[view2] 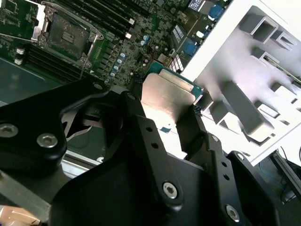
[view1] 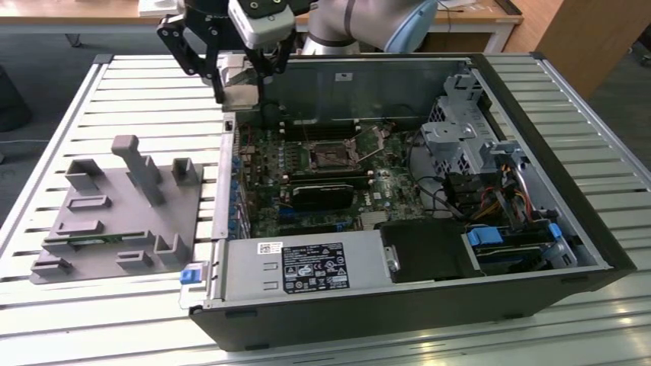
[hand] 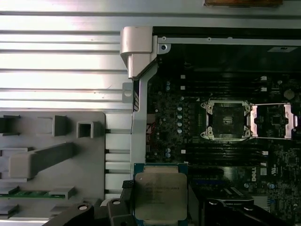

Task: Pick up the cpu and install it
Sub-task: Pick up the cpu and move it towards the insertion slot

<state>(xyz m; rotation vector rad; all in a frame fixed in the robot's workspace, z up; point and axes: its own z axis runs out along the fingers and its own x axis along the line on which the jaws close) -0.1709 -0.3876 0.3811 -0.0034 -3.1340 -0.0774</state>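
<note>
Second wrist view gives you the clearest look. The pincer [view2: 163, 106] is clamped on the cpu [view2: 167, 94], with its black fingers [view2: 136, 117] pressing on two opposite edges. The chip's silvery metal top faces up toward the wrist, and a strip of green rim shows along its far edge.

In the first wrist view the cpu [hand: 160, 195] lies flat to the camera. It is near enough square that no long axis stands out. Its edges run parallel with the frame of the socket [hand: 225, 120].

That socket sits well apart from the pincer, on the motherboard [hand: 174, 127] inside the computer case [hand: 141, 117]. Its load plate [hand: 275, 121] is swung open beside it. On the pincer's other side, the grey fixture tray [hand: 70, 155] rests on the slatted surface [hand: 61, 61]. The chip hangs over the case's side wall, between tray and socket.

In the exterior view you see the pincer [view1: 242, 80] raised clear of the case's corner, with the chip showing as a pale plate between the fingers.

The fingers cover the two gripped edges, and the chip's underside is out of sight. In the first wrist view, the edge nearest the wrist is cut off at the picture's border.
</note>
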